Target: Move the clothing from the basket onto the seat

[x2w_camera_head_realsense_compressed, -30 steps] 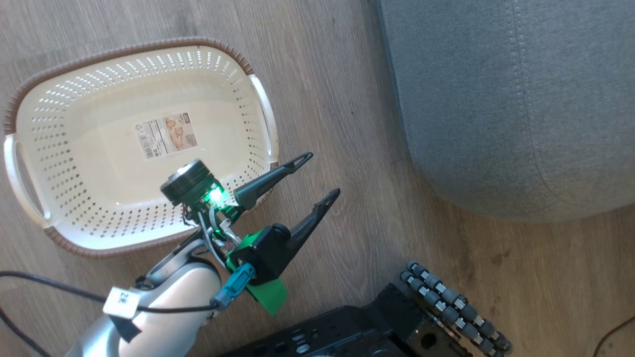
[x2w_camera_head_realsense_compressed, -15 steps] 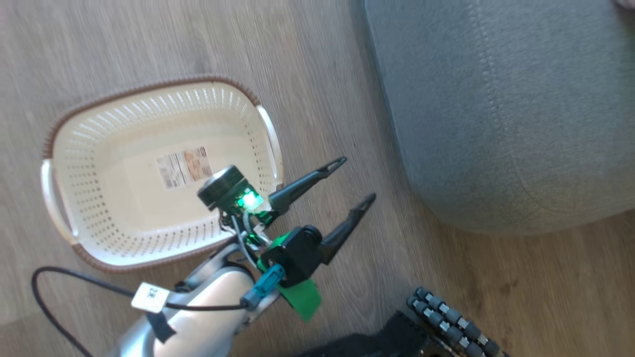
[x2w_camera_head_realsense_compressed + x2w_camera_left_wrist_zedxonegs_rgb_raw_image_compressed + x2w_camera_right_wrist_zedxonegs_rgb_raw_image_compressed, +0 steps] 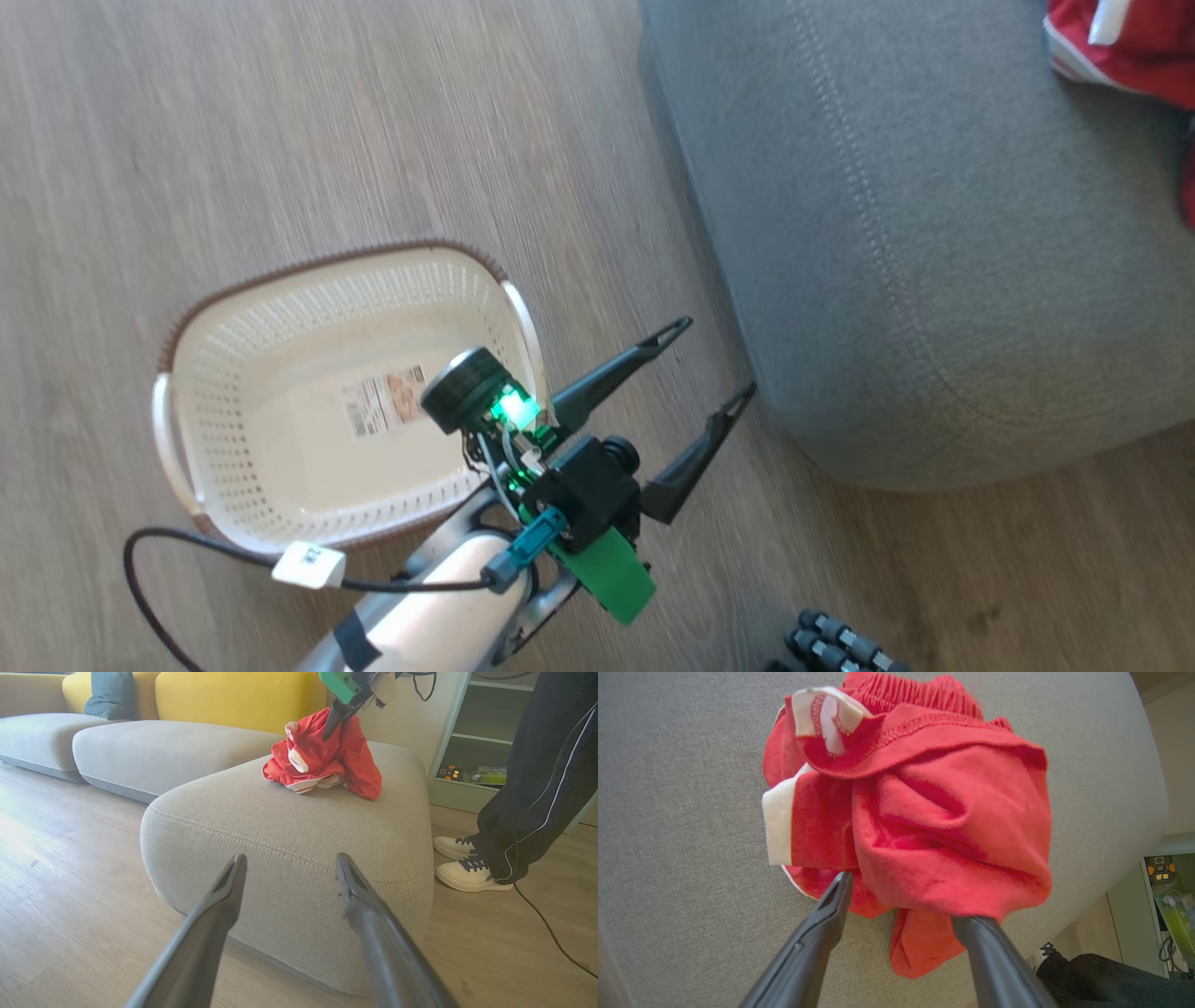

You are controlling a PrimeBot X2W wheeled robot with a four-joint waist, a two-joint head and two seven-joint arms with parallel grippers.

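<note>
The cream basket (image 3: 280, 448) stands on the floor with nothing but its label sticker inside. My left gripper (image 3: 717, 357) hovers open between the basket and the grey seat (image 3: 934, 233); its fingers (image 3: 290, 858) point at the seat's side (image 3: 289, 826). The red and white clothing (image 3: 327, 756) lies bunched on top of the seat, and its edge shows at the head view's top right (image 3: 1130, 37). My right gripper (image 3: 906, 900) is open right at the clothing (image 3: 924, 812), fabric draped over one fingertip. From the left wrist it comes down onto the heap (image 3: 329, 730).
A person's dark trouser legs and white shoes (image 3: 472, 872) stand on the wood floor right of the seat. More grey cushions (image 3: 154, 751) with yellow backs lie behind. A shelf unit (image 3: 472, 774) stands at the back right. A black cable (image 3: 187, 546) trails by my left arm.
The head camera has swung, so basket and seat sit lower in the picture and the red clothing has come into view at top right. My left gripper stays open.
</note>
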